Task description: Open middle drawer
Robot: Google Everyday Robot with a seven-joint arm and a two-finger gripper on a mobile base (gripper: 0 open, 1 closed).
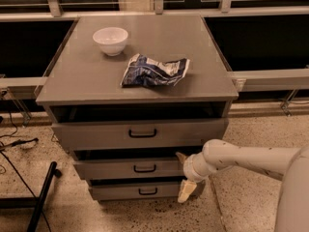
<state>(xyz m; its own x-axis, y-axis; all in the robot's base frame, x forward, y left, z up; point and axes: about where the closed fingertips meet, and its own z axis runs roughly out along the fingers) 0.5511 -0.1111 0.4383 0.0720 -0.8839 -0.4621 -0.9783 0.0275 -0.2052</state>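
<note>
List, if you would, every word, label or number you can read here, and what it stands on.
Crumpled blue and white bag on the cabinet top: printing too blurred to read.
White bowl, middle drawer, and the pincer at that drawer's right end: no text visible.
</note>
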